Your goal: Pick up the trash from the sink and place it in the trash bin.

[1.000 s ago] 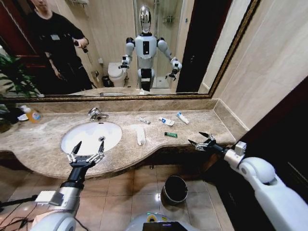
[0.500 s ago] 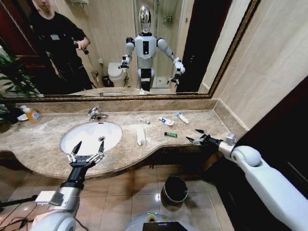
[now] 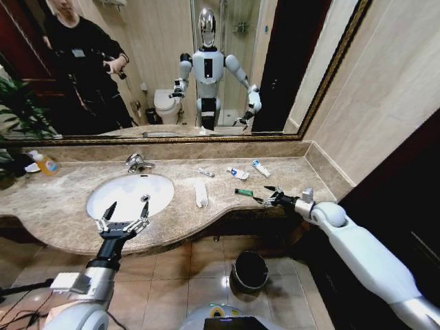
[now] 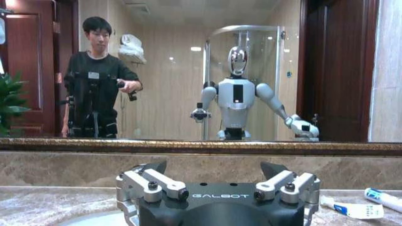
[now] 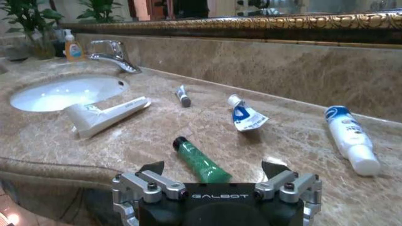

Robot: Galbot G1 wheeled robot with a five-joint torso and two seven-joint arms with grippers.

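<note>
Right claw (image 3: 267, 196), fingers apart, sits low over the counter (image 3: 69, 199) with the green tube (image 5: 199, 161) lying just ahead between its jaws. Come in shallow and it may nudge the tube sideways or off the edge, missing the bin (image 3: 249, 271) below. Left claw (image 3: 124, 218) hangs spread by the sink (image 3: 130, 195)

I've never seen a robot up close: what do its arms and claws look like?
Smooth rounded white-grey arm shells end in black wrists. Each claw, left claw and right claw, has a black body lettered GALBOT, silver metal linkages with dark bolts, and pointed black fingertips.
</note>
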